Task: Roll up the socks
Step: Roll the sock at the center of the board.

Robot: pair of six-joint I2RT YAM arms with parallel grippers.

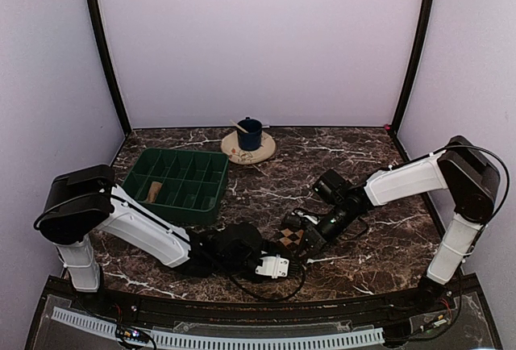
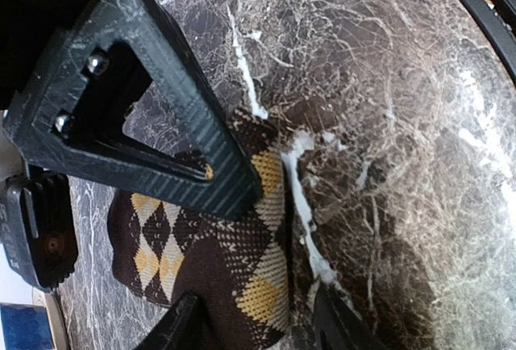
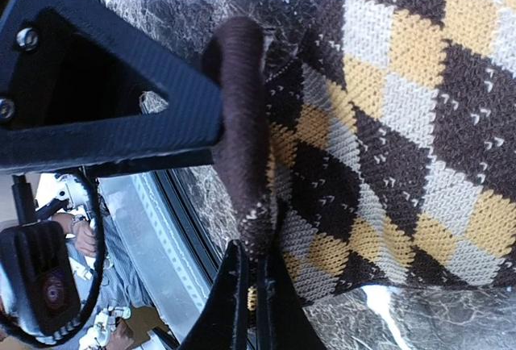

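The brown-and-cream checkered sock (image 1: 289,237) lies on the marble table between my two grippers. In the left wrist view the checkered sock (image 2: 242,261) is a rounded bundle filling the gap between my fingers. My left gripper (image 1: 270,247) (image 2: 271,259) is closing on it, jaws half apart. My right gripper (image 1: 305,235) (image 3: 250,229) is shut, pinching the sock's dark brown edge (image 3: 242,148), and the diamond-patterned fabric (image 3: 387,140) spreads out to the right. A tan-brown sock (image 1: 155,191) sits as a small bundle in a compartment of the tray.
A green divided tray (image 1: 173,154) stands at the left middle. Behind it, a blue mug (image 1: 249,134) with a stick in it rests on a round mat (image 1: 234,155). Black cables (image 1: 266,289) loop near the table's front edge.
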